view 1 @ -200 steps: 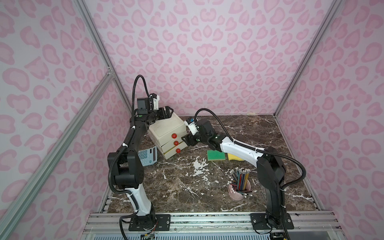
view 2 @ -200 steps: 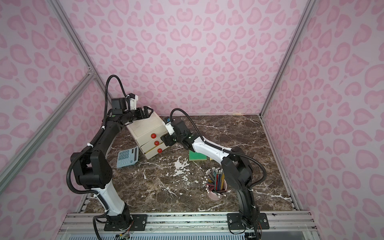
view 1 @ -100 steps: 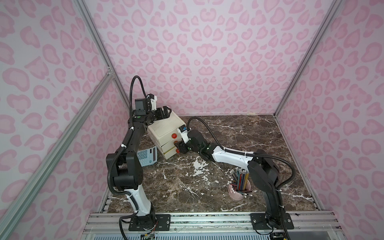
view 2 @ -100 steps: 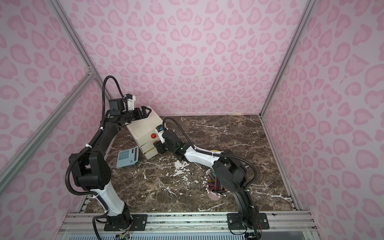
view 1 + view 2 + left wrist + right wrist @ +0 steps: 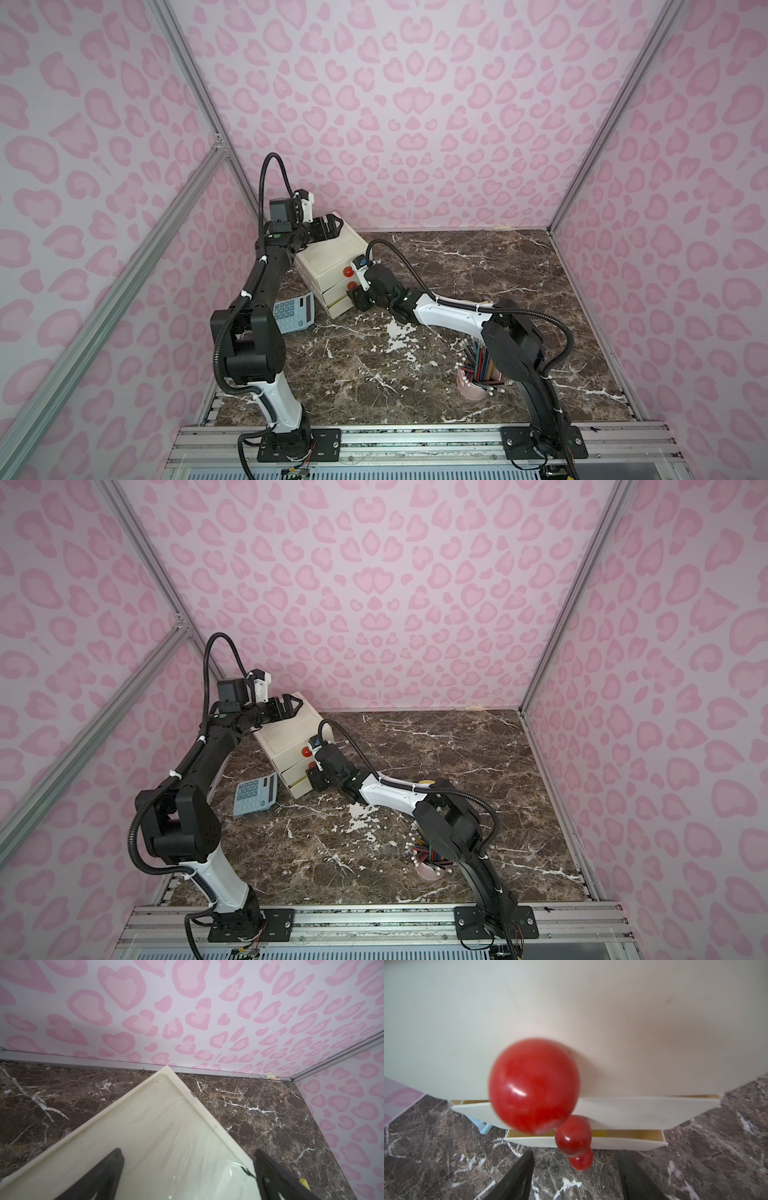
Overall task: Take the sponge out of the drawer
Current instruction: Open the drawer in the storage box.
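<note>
walls pale lilac-pink with darker pink leopard/heart spots. surface dark brown marble, white veins. drawer unit cream, glossy red round knobs. calculator light blue, pale keys. cup pink, pencils multicoloured with white tips. arms black with white sections. base rail silver-grey.

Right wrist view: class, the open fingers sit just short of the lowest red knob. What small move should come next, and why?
Probably ease the right gripper forward until its fingers straddle the lowest knob, ready to close. The bottom drawer stands only slightly ajar, likely too narrow to reach into, and the fingers stand open on either side of that knob, short of it.
</note>
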Robot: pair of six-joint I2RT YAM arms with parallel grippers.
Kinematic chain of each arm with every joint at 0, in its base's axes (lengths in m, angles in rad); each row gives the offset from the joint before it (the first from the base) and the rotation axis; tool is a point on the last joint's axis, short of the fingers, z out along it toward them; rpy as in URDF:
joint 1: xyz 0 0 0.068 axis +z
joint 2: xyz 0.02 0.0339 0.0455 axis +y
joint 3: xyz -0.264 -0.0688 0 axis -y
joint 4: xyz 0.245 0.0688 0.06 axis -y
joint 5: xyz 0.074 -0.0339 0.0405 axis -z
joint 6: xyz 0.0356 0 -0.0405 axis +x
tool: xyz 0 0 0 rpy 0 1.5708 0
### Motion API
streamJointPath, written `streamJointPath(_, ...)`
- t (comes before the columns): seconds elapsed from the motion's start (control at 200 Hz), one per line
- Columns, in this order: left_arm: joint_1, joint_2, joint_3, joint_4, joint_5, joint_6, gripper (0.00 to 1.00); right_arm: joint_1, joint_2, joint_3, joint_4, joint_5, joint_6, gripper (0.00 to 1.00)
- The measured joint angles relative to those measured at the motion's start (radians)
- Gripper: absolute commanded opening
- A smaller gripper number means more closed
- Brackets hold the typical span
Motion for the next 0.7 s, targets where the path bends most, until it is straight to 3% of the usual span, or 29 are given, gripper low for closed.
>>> streamJointPath(0.4, 0.001, 0.000, -0.007, 0.013, 0.001, 0.000, 0.99, 0.005, -0.011, -0.141, 0.172, 0.031, 0.014, 0.65)
streamJointPath(0.7, 0.001, 0.000, -0.012, 0.024, 0.001, 0.000, 1.00, 0.006, -0.049, -0.362, 0.524, 0.054, 0.025, 0.60)
